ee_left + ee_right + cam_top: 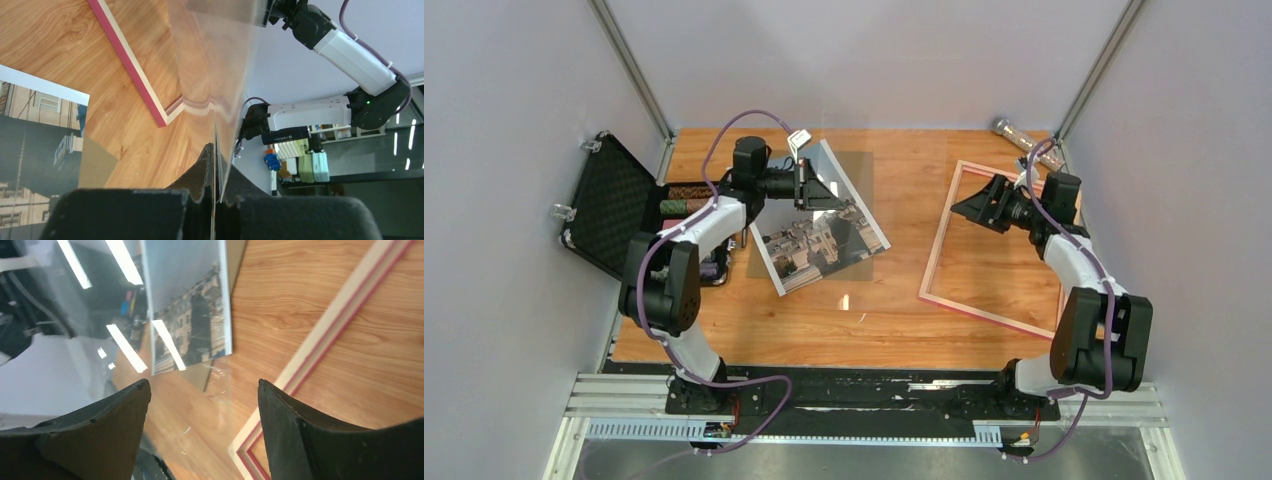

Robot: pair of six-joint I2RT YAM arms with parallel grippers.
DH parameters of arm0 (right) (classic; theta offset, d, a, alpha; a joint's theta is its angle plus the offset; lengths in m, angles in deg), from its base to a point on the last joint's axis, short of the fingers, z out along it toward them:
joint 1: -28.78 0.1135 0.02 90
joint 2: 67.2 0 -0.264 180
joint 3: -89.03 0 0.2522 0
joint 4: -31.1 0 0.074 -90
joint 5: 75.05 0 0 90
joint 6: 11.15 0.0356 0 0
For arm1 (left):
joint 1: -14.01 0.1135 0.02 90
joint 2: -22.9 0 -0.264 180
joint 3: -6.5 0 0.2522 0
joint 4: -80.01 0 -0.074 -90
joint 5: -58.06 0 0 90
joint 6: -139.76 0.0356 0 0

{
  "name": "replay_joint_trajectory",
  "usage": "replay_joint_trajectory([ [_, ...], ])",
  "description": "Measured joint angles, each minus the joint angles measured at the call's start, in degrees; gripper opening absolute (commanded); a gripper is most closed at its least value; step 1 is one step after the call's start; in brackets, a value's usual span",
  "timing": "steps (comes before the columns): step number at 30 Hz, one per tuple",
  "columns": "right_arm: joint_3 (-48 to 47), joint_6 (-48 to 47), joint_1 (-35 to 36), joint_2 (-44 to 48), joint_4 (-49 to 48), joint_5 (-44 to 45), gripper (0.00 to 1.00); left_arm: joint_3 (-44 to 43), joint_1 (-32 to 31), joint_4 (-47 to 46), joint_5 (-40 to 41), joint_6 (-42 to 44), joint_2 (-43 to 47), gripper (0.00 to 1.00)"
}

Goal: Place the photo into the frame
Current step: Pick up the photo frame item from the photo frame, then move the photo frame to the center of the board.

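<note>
The photo (824,245), a city view with a white border, lies flat left of the table's middle; it also shows in the wrist views (30,130) (192,325). The frame (939,240) lies flat on the right, its pale and pink rails (130,60) (320,335) enclosing bare wood. My left gripper (809,185) hangs above the photo's far part, shut (218,165) on the edge of a clear sheet (215,60) that stands on edge. My right gripper (972,205) is open (204,385) over the frame's left side, holding nothing; the clear sheet (75,340) lies beyond its fingers.
A brownish board (859,170) lies under the photo, its corner showing (95,165). An open black case (609,200) sits at the table's left edge. A shiny cylinder (1019,135) lies in the back right corner. Grey walls close the sides and back.
</note>
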Motion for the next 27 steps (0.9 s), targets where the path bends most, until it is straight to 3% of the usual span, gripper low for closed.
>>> replay_joint_trajectory([
  [8,-1.66,-3.78,0.87,0.04,7.78,14.45,0.69,-2.38,0.13,20.17,0.02,12.79,6.12,0.0],
  [15,-8.96,-5.77,5.68,-8.35,11.17,26.05,0.66,-8.44,2.47,37.4,0.28,24.2,11.1,0.0],
  [27,-19.61,-9.6,15.67,-22.51,14.36,42.16,0.67,-9.09,6.78,48.78,-0.2,30.14,17.7,0.0],
])
